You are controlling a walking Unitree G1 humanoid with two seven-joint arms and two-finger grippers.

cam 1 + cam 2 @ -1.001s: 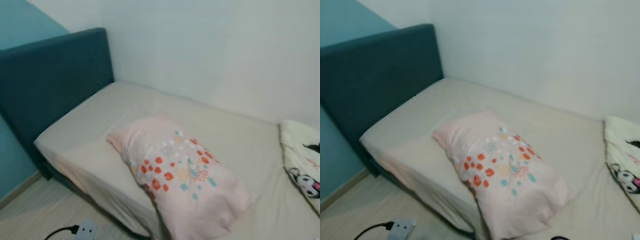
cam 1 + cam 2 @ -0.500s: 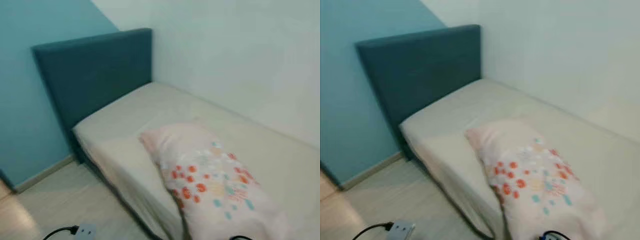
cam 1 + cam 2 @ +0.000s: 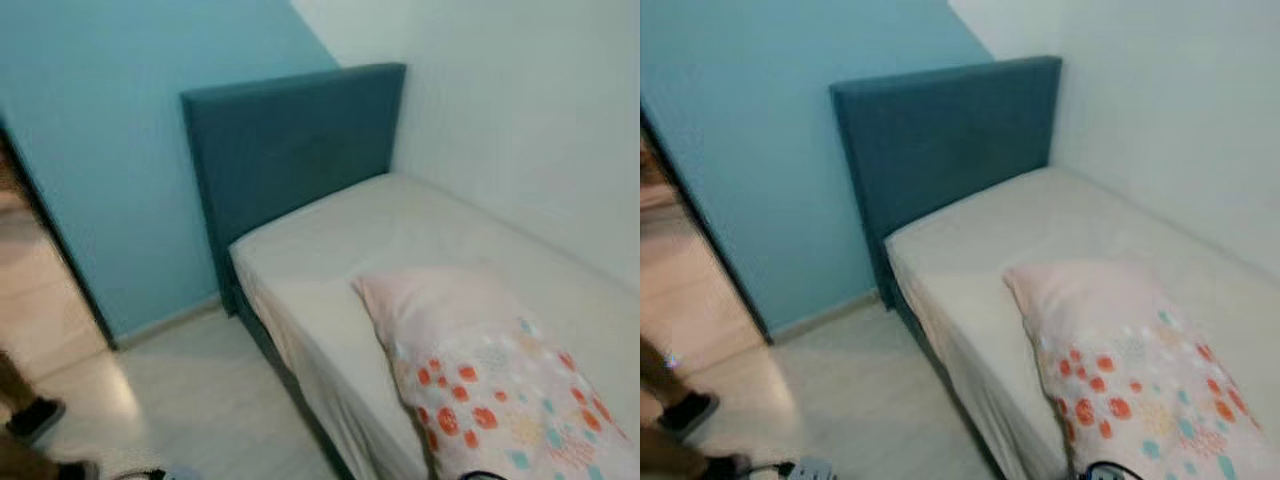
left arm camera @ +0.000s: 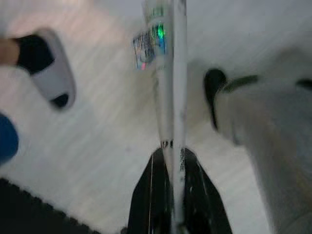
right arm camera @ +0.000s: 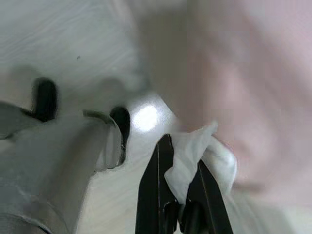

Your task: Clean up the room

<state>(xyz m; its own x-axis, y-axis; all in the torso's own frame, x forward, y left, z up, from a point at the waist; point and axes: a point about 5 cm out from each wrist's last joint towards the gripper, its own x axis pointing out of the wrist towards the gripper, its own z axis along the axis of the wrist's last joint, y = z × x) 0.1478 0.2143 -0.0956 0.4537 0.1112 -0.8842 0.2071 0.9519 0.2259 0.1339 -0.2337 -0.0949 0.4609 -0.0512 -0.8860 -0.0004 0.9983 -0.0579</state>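
Observation:
My left gripper is shut on a thin flat silvery packet with a shiny sticker, seen edge-on over the pale floor. My right gripper is shut on a crumpled white tissue, close to blurred pink fabric. In the eye views a pink pillow with orange and teal dots lies on the cream mattress of a bed with a teal headboard.
A blue wall meets a doorway at the left. A person's feet in dark slippers stand on the pale floor at lower left; one slipper appears in the left wrist view. A white power strip rides along with me.
The camera has turned left: the bed and pillow slid right in the picture, the cartoon blanket left the frame, and the doorway and a person's feet came into view.

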